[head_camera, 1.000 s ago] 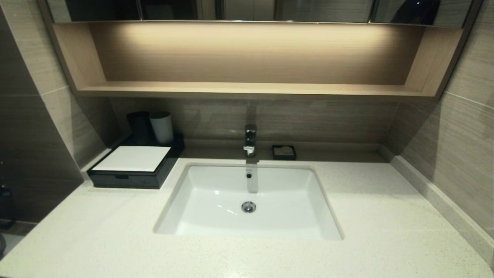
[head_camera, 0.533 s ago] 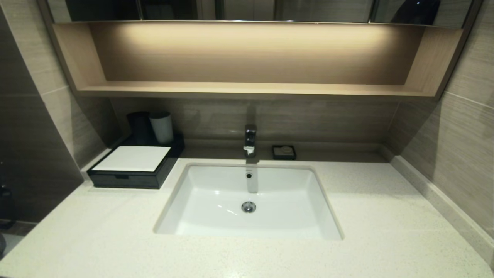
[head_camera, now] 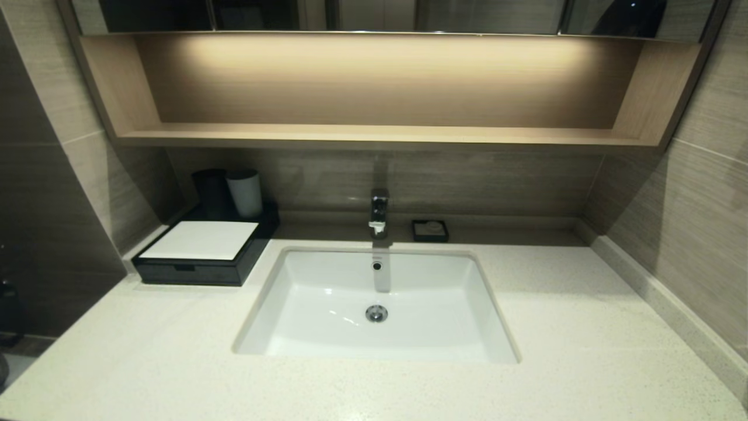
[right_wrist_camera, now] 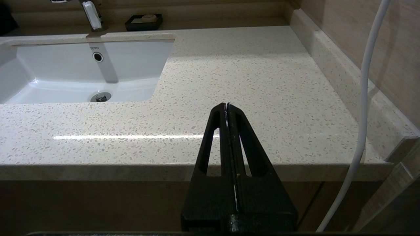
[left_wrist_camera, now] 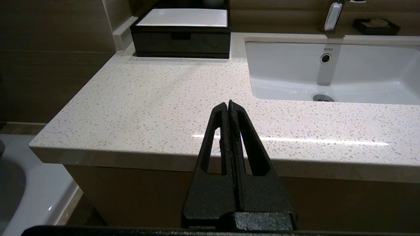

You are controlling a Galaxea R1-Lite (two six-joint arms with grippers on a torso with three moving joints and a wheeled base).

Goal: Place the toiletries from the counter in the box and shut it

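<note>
The black box point(head_camera: 201, 257) with a white panel on top sits at the back left of the speckled counter point(head_camera: 146, 356), its front drawer pushed in; it also shows in the left wrist view point(left_wrist_camera: 182, 41). No wrapped packets show on the counter in any view. My left gripper point(left_wrist_camera: 228, 103) is shut and empty, held off the counter's front edge at the left. My right gripper point(right_wrist_camera: 227, 105) is shut and empty, off the front edge at the right. Neither arm shows in the head view.
The white sink basin point(head_camera: 377, 304) is sunk in the counter's middle, with a chrome tap point(head_camera: 378, 213) behind it. A small black soap dish point(head_camera: 430, 230) sits right of the tap. Two cups point(head_camera: 244, 193) stand behind the box. A white cable point(right_wrist_camera: 364, 98) hangs at the right.
</note>
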